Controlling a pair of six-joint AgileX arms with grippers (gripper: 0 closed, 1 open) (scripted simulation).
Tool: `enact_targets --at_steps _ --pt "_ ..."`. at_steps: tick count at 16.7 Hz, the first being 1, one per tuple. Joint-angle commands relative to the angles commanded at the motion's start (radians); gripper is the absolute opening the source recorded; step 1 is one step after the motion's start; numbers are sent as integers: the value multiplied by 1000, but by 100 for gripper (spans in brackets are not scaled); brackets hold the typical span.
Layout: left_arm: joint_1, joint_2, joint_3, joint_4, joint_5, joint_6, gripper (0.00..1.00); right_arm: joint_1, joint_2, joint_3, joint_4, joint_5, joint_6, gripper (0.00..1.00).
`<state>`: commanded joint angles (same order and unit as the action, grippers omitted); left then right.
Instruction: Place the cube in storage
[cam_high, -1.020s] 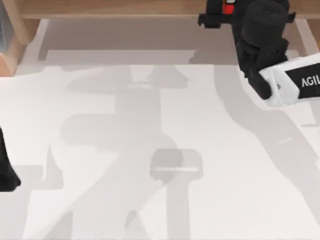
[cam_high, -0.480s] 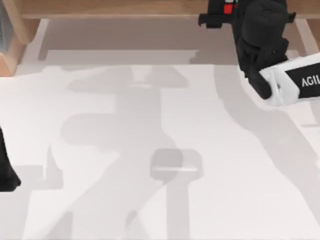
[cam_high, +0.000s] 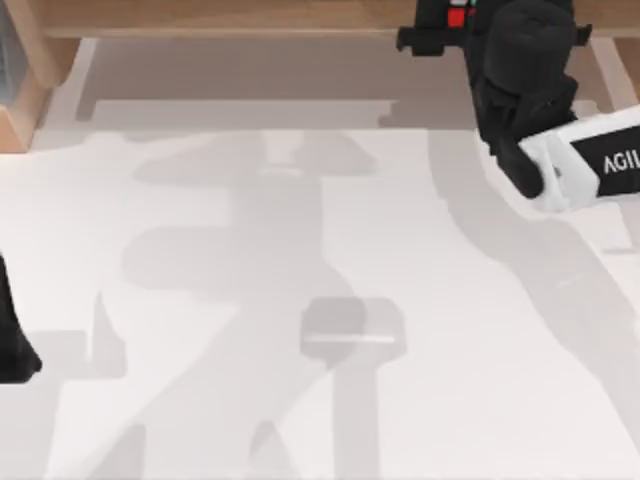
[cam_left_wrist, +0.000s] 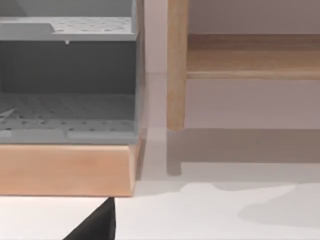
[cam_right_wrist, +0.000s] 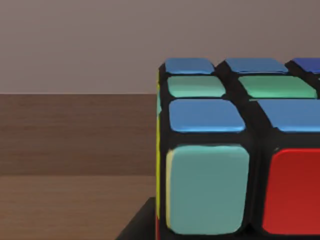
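Right gripper over wooden shelf | grip state unclear | sticker-covered black-grid puzzle cube cropped | left arm parked

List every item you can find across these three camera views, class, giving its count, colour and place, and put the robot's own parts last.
Puzzle cube with blue, green, red and yellow stickers on a black grid: one, close in front of the right wrist camera; a sliver of red shows by the right gripper at the top view's far edge.
White table: one, crossed by grey shadows.
Light wooden shelf frame: one, along the table's far edge, with an upright post in the left wrist view.
Grey perforated storage unit on a wooden base: one, at the far left corner, two levels.
Right arm: one, black and white, at the far right; its right gripper reaches the shelf.
Left arm: one, black, parked at the left edge.
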<state>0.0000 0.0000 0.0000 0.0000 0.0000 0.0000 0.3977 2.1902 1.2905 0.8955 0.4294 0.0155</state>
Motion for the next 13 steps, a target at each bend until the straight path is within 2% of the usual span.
enact_targets --at_steps 13 --pt "0 0 0 0 0 0 100 13 -97 -65 -31 16 4 0"
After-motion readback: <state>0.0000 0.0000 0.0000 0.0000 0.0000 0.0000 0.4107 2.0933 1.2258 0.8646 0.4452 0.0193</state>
